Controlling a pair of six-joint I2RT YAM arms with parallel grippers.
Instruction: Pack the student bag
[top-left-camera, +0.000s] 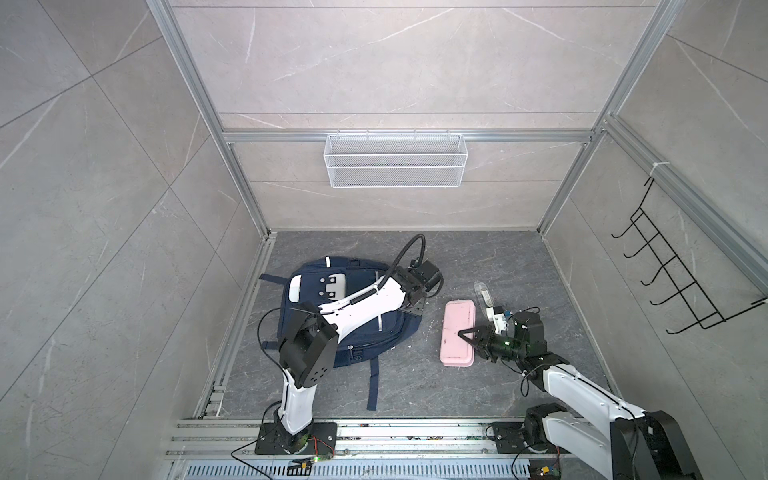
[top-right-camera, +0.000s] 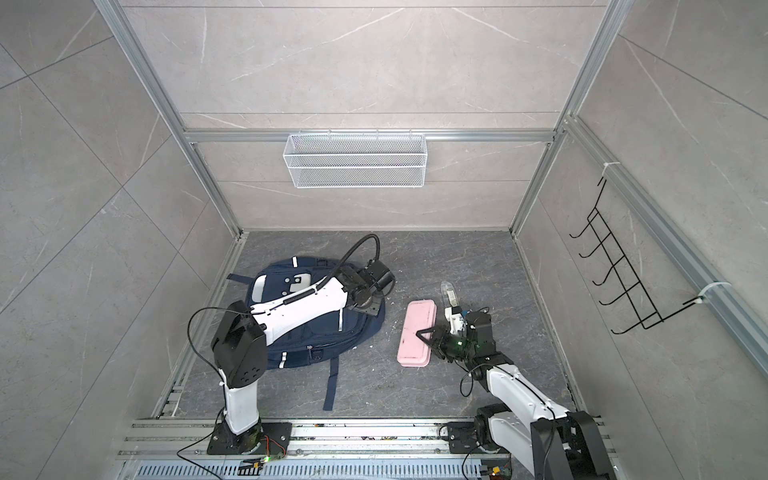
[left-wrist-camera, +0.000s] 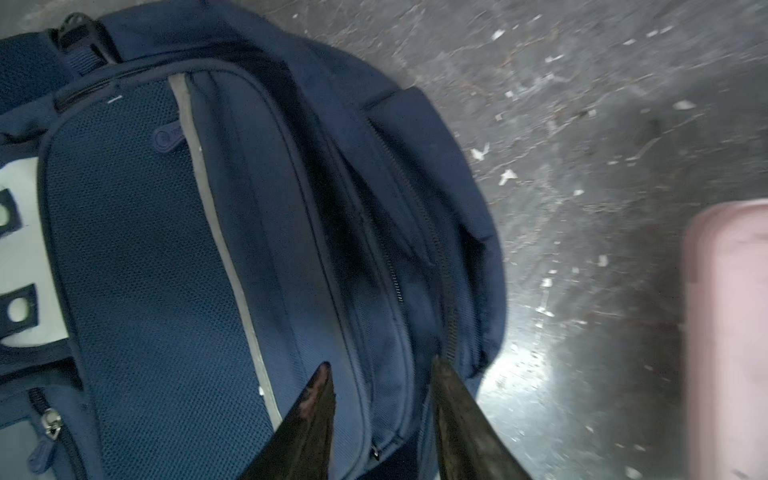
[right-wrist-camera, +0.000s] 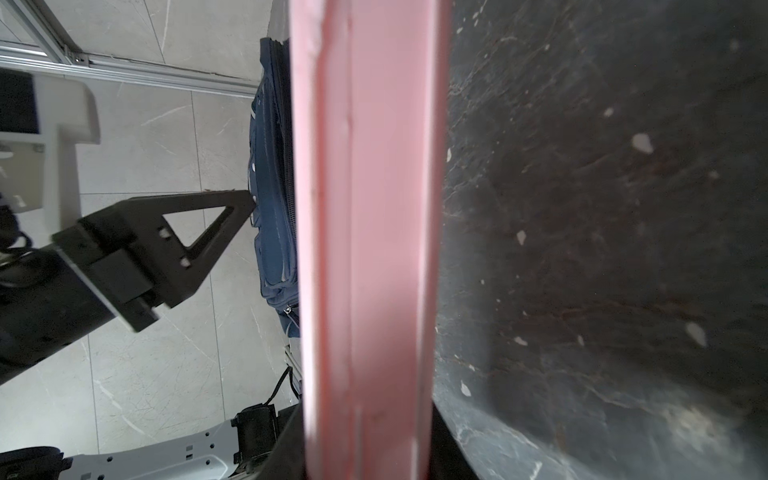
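**Top views:** In both top views the student bag (top-left-camera: 370, 345) (top-right-camera: 316, 338) lies flat on the dark marbled worktop (top-left-camera: 415, 386). It is navy fabric with white patches and silver stripes. The left arm (top-left-camera: 361, 307) reaches across the bag and hides its middle, and the left end effector (top-left-camera: 413, 309) hangs over the bag's edge. A pink oblong case (top-left-camera: 455, 316) with rounded corners lies near the bag but apart from it. The right end effector (top-left-camera: 467, 338) sits at the case's side away from the bag. A clear bottle (top-left-camera: 483, 293) lies beyond the case, farther from the bag.

**Left wrist view:** The left end effector (left-wrist-camera: 382, 365) is spread, with nothing between its fingers, above the bag's (left-wrist-camera: 145, 249) zip seams, mesh panel and grey stripe.

**Right wrist view:** The case (right-wrist-camera: 374, 208), seen edge-on, blocks most of the bag (right-wrist-camera: 272, 166). The right end effector's fingers show at the bottom edge, one on each side of the case, but I cannot tell whether the case is clamped.
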